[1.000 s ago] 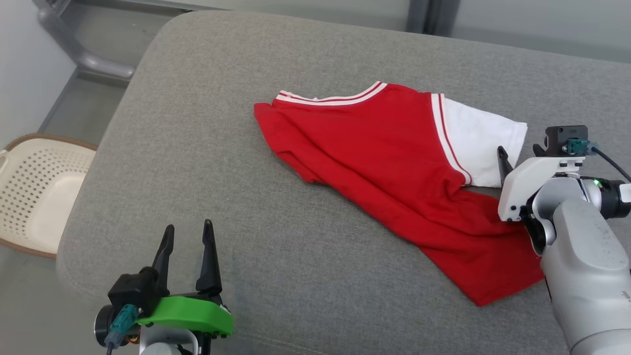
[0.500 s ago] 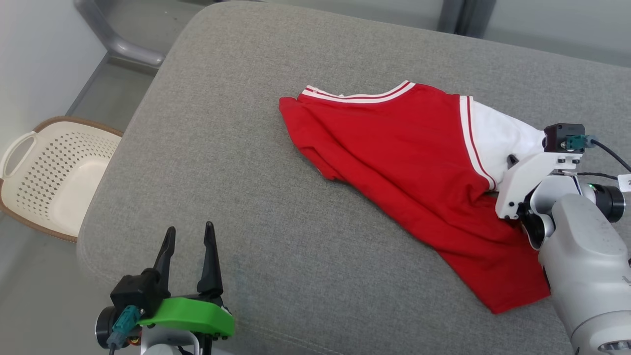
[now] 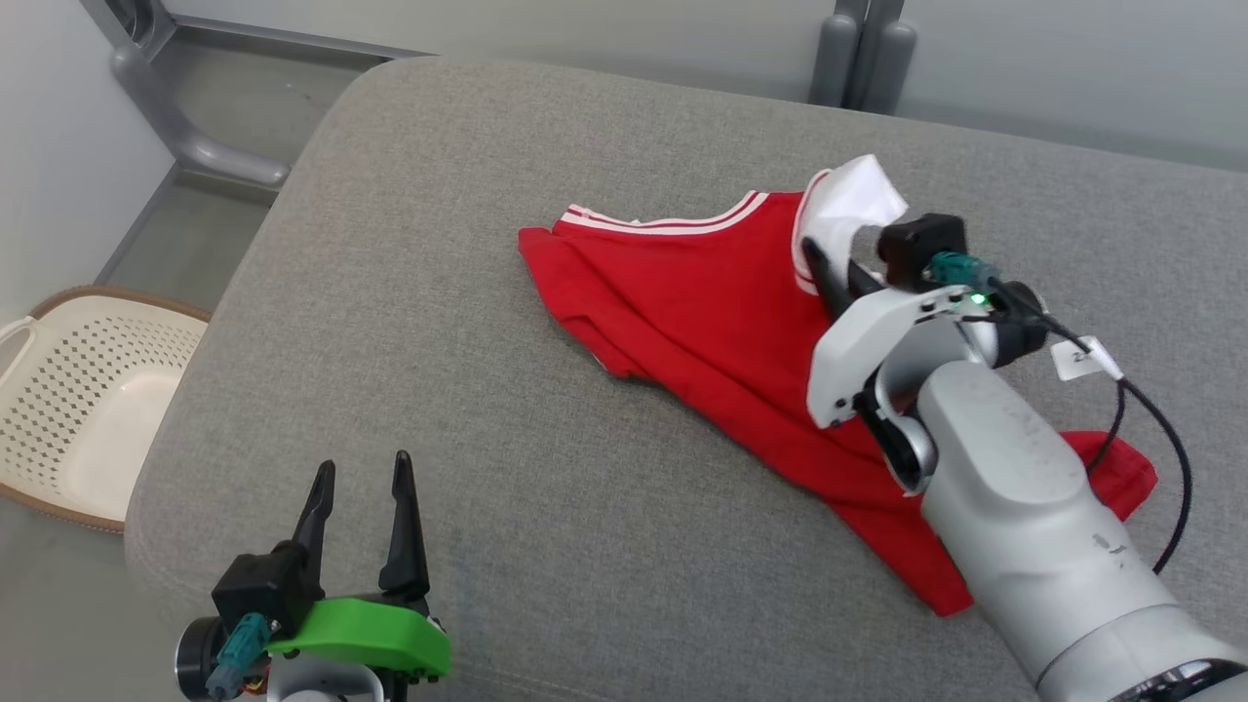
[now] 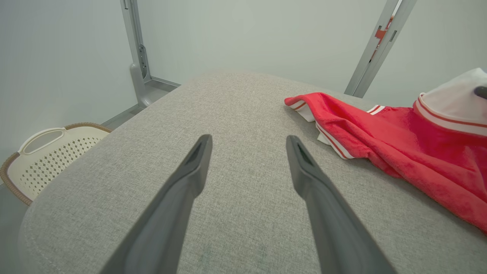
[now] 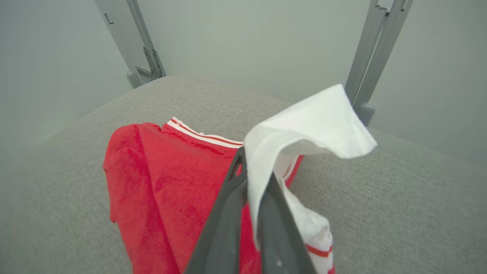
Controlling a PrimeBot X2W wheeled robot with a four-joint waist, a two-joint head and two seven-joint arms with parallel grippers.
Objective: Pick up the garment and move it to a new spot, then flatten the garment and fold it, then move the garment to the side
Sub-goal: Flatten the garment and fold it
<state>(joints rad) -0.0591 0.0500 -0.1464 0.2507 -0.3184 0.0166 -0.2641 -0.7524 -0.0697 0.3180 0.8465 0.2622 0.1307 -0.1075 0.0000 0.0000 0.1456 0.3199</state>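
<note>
Since a second ago the white sleeve (image 3: 863, 200) has risen off the cushion (image 3: 468, 409) and swung left over the red body, and the right gripper (image 3: 824, 261) has closed. Its fingers (image 5: 224, 213) are clenched on the sleeve cloth. The garment (image 3: 702, 312) lies right of centre in the head view, its long axis running from upper left to lower right and its striped edge at the upper left. The left gripper (image 3: 363, 464), lower left, has its fingers spread wide and holds nothing. The cushion is grey woven fabric. A cream basket (image 3: 78, 390) sits on the floor at the left edge, with grey posts (image 3: 858, 58) and a pale wall along the top.
</note>
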